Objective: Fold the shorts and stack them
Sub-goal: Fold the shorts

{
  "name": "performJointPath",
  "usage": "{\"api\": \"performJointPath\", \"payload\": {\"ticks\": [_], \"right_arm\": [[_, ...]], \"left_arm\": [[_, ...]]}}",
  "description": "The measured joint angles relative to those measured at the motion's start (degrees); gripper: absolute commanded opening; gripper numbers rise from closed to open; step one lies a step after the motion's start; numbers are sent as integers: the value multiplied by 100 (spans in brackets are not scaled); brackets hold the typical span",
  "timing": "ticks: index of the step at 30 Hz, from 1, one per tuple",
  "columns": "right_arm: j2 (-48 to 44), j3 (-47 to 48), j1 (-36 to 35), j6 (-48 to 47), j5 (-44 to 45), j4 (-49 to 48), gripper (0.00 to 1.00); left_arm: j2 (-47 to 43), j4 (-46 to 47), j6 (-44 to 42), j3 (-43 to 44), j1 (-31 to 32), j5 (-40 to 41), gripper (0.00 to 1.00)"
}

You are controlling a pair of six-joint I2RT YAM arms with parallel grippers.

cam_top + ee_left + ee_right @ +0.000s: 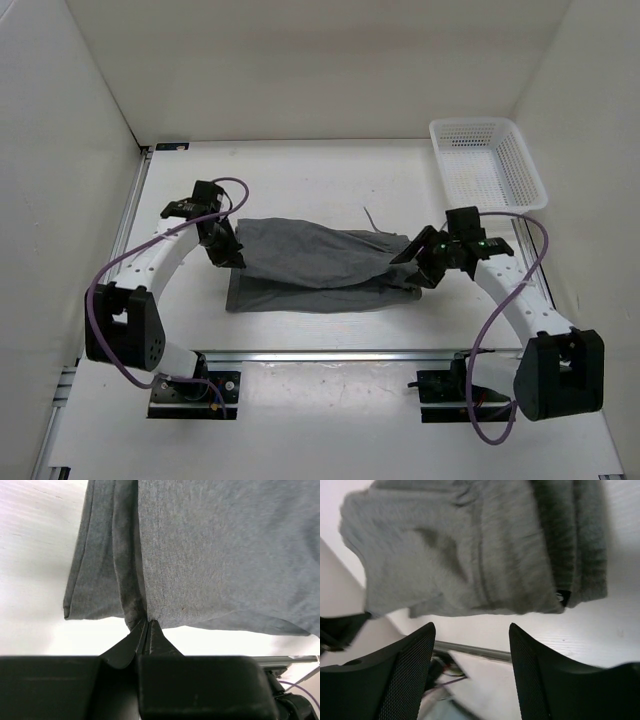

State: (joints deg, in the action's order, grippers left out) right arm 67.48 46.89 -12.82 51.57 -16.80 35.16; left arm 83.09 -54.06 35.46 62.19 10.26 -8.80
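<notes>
the shorts [320, 268] lie across the middle of the tabletop [300, 180], between the two arms, with one layer doubled over another and the basket [488, 165] well apart at the far right corner. the left fingers [156, 641] are pinched tight on a thin bunch of fabric at the very edge of the left end, so the hold looks shallow. a pull sideways or upward could slide that edge out and drop the layer in a crooked heap. the right fingers [415, 670] stand wide apart with nothing between them, just beside the darker right end of the cloth. that leaves the shorts held at one end only. if the left arm moves now, the free end will likely drag on the tabletop, bunch up and skew the fold line. when the right fingers come in, they could catch only the top layer, or take in more layers than intended, and either mistake would leave the edges misaligned. closing on a thick, bunched band may also give a poor grip. the fabric looks soft and prone to sagging, so uneven lifting by the two arms would twist it.
</notes>
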Motion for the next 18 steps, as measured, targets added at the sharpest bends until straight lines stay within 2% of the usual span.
{"api": "performJointPath", "payload": {"ticks": [5, 10, 12, 15, 16, 18], "right_arm": [[2, -608, 769, 621, -800, -439, 67], [199, -745, 999, 933, -1235, -715, 67], [341, -776, 1045, 999, -1314, -870, 63], [479, -896, 1097, 1071, -1318, -988, 47], [522, -909, 1102, 1075, -1303, -986, 30], [649, -890, 1121, 1025, -1285, -1027, 12]], "left_arm": [[-70, -142, -2, 173, 0, 9, 10], [-70, -249, 0, 173, 0, 20, 10], [-70, -271, 0, 173, 0, 22, 10], [-70, -295, 0, 173, 0, 24, 10], [-70, -299, 0, 179, 0, 24, 10], [-70, -358, -4, 243, -17, 24, 10]]}}
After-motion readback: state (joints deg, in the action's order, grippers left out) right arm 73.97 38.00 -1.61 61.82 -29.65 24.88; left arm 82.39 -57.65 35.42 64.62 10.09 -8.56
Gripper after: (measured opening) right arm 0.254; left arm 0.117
